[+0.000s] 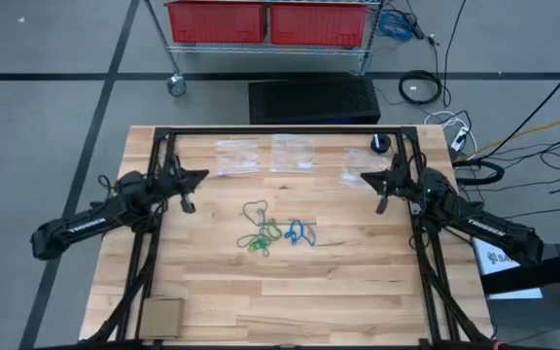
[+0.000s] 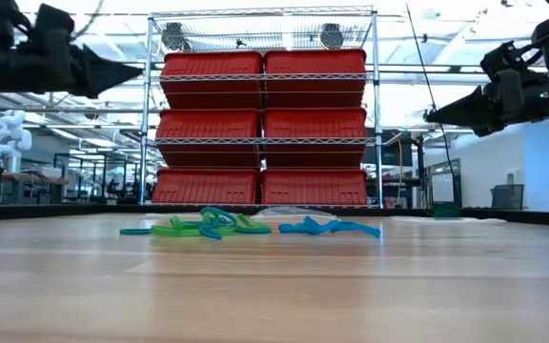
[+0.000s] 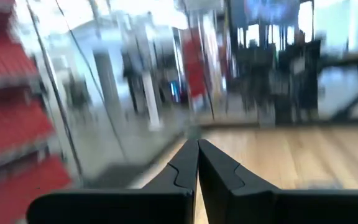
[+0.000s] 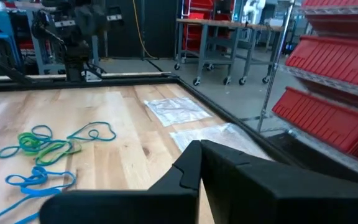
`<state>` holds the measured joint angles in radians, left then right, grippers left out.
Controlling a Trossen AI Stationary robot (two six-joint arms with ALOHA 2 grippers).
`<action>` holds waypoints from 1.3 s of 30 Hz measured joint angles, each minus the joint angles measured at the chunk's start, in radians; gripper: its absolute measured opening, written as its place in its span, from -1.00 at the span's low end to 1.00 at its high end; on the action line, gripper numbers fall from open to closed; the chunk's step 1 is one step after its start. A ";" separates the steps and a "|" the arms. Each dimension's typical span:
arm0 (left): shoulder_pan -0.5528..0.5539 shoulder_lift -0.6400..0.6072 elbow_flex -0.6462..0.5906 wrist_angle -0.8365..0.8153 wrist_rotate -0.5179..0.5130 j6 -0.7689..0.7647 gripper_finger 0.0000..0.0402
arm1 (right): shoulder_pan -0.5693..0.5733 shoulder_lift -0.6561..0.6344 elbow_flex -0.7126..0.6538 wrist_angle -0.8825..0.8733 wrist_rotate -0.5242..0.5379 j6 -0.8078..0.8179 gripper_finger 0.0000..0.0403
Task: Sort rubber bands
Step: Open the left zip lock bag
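- The bands [image 1: 275, 233] lie in a loose tangle near the middle of the table [image 1: 290, 301], between the two arms and touched by neither.
- In the high view, a dark teal loop sits at the far left of the pile, green loops lie on its near left, and blue loops lie to the right.
- In the low view the green bands [image 2: 208, 226] show left of the blue bands [image 2: 330, 228], flat on the wood.
- The right wrist view shows the green bunch [image 4: 42, 146] and the blue ones [image 4: 39, 180] beside each other on the wood.
- The left gripper [image 1: 203, 176] hangs above the table's left side, well apart from the bands; its fingers [image 3: 185, 165] are pressed together with nothing between them.
- The right gripper [image 1: 364, 177] hangs above the table's right side, also well apart from the bands; its fingertips meet and it holds nothing.
- Both grippers point inward toward each other.
- Clear bags [image 1: 265, 156] lie flat along the far edge of the table, beyond the bands.
- A small black round thing [image 1: 381, 143] sits near the far right corner.
- Red bins [image 2: 263, 129] fill a wire rack beyond the table.
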<state>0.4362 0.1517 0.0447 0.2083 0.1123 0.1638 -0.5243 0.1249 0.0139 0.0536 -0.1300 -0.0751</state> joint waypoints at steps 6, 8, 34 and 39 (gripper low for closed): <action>0.000 0.280 0.031 -0.133 -0.034 0.038 -0.90 | 0.000 0.000 0.000 0.069 0.000 -0.009 -1.00; 0.000 0.384 0.033 -0.077 -0.046 0.066 -0.89 | 0.000 0.000 0.000 0.098 -0.001 -0.007 -1.00; 0.007 1.242 0.335 -0.005 -0.400 0.334 -0.34 | 0.002 0.024 0.000 0.264 -0.012 0.172 -1.00; 0.035 1.334 0.356 0.012 -0.417 0.359 -0.34 | 0.003 0.059 0.000 0.278 -0.057 0.168 -1.00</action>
<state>0.4711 1.4855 0.4007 0.2202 -0.3046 0.5224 -0.5217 0.1843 0.0135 0.3317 -0.1875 0.0930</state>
